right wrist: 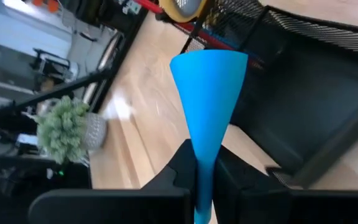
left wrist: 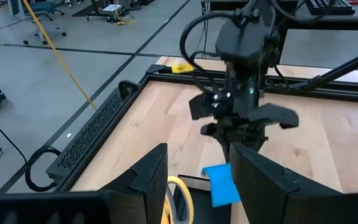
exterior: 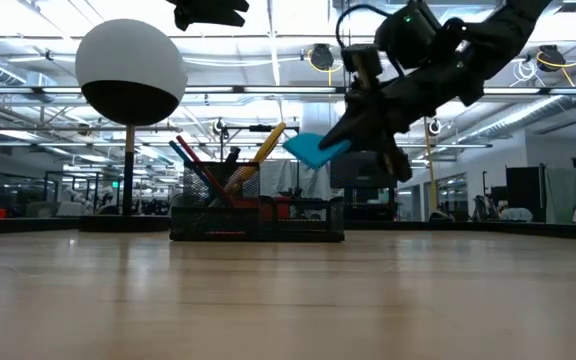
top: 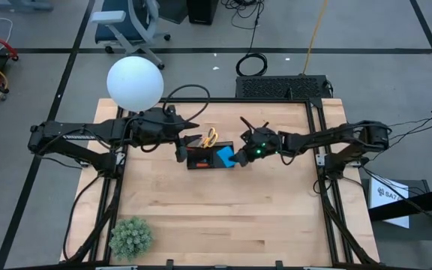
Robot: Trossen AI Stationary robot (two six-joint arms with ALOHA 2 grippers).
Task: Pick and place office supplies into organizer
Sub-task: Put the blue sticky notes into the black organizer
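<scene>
My right tool (top: 240, 156) is clamped shut on the blue note pad (top: 224, 156), holding it in the air just above the right end of the organizer (top: 201, 160), clear of the mesh rim in the low view. My left tool (top: 180, 154) hovers over the organizer's left end with its fingers (left wrist: 151, 180) standing apart and nothing between them.

The organizer sits near the middle of the bench (top: 216, 217), toward the far edge. The whole near half of the bench is bare wood, with only the green plant (top: 130, 236) in the near-left corner. The white globe lamp (top: 135, 82) stands at the far-left corner, close behind my left arm, so that side is tight. Black frame rails (top: 325, 187) line the bench's edges.

The pad is a thin, flat, bright blue square. I pinch it by one edge, so from my right wrist it flares out from my fingertips (right wrist: 182, 168). In the low view it tilts, its free edge pointing down-left toward the organizer; its flat length runs along the line from my right tool toward the left.

Yellow-handled scissors (top: 210, 136) and pens (exterior: 196, 172) already stand leaning in the organizer's left compartment.
</scene>
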